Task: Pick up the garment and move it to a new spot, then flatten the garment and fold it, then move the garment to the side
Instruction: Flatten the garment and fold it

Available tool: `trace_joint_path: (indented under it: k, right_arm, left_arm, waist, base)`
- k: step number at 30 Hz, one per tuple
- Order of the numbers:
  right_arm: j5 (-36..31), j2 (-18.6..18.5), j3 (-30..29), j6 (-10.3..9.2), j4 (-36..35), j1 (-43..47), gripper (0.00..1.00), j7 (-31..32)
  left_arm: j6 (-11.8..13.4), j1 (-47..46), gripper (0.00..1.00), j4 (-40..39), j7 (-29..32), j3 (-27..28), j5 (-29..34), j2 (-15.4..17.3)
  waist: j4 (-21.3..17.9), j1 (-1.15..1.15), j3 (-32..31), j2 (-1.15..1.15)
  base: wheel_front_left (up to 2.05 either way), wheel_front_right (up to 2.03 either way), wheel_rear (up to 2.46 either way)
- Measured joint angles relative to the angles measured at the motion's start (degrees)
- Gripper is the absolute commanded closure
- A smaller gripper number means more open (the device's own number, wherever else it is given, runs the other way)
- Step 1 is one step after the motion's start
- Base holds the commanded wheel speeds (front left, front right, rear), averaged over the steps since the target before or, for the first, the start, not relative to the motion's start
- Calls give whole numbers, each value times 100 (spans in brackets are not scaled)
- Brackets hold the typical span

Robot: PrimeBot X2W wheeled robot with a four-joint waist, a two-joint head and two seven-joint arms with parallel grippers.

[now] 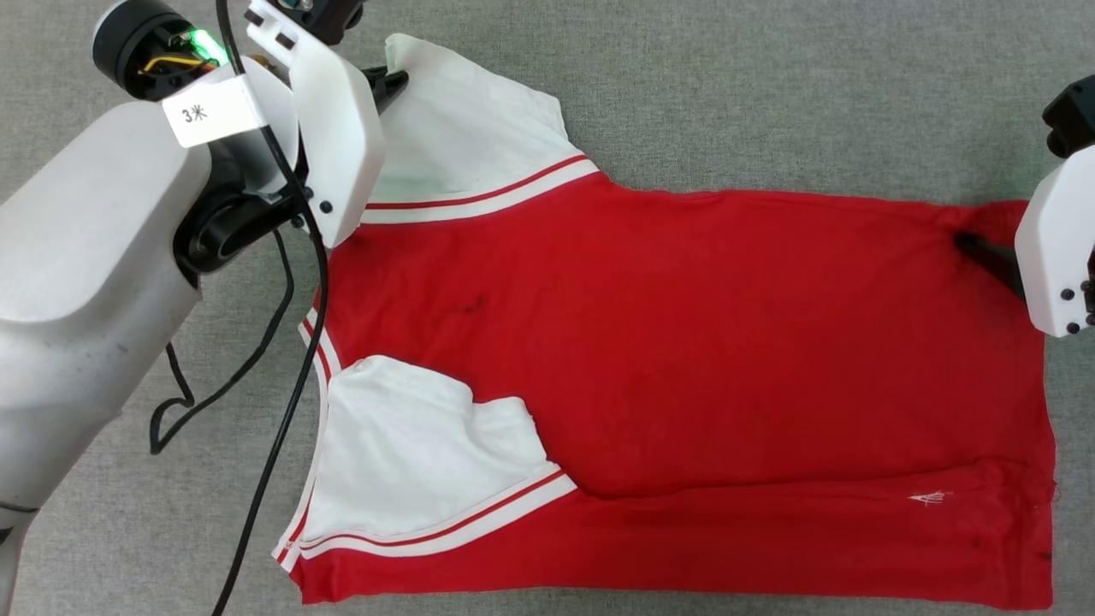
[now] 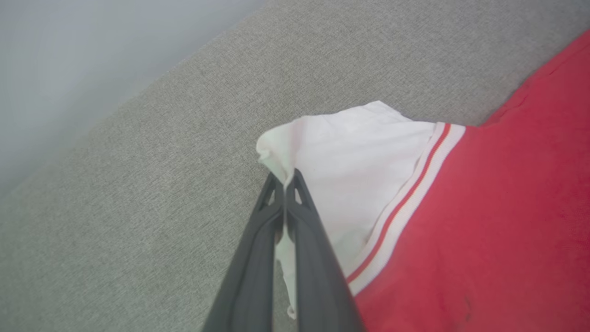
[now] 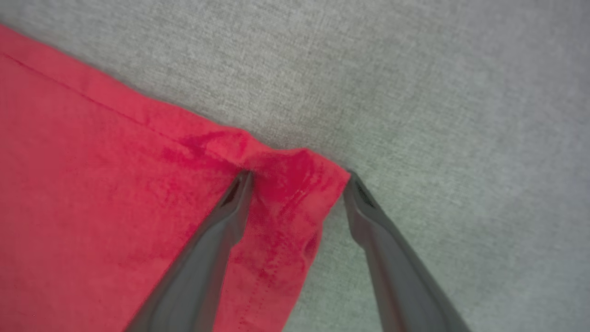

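The garment (image 1: 684, 342), red with white sleeves and striped trim, lies spread on the grey surface, neck to the left and hem to the right. No lettering shows on the garment. Its near sleeve (image 1: 419, 462) is folded in over the body, and the near side edge is folded over too. My left gripper (image 1: 395, 83) is shut on the tip of the far white sleeve (image 2: 359, 161), which is pinched between the fingers (image 2: 286, 180). My right gripper (image 3: 297, 177) is open. Its fingers straddle the far hem corner (image 3: 295, 184) of the red cloth, at the right of the head view (image 1: 984, 257).
A black cable (image 1: 282, 342) hangs from my left arm (image 1: 94, 282) onto the surface just left of the neckline. Bare grey cloth surface (image 1: 770, 103) extends beyond the garment's far edge. A pale wall (image 2: 69, 60) borders the surface in the left wrist view.
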Motion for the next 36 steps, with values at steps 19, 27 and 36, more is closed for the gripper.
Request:
trace_joint_path:
  k: [19, 27, 36]
  right_arm:
    - [643, -75, 476, 2, 167, 224, 100, -1726]
    - [779, -235, 519, 2, -144, 721, 100, -2150]
    - [832, -391, 326, 2, -578, 1688, 100, -2457]
  left_arm:
    - [52, 491, 100, -2, -389, -54, -200, 193]
    - [337, 1191, 100, -544, -598, -43, -364, 514]
    - [866, 2288, 100, -1434, -756, -105, -608, 1039]
  waist:
    - [-163, 1, -703, 1]
    - [-199, 1, -1213, 0]
    - [-149, 1, -1818, 1]
  base:
    - [0, 0, 0]
    - [0, 0, 0]
    - [0, 0, 0]
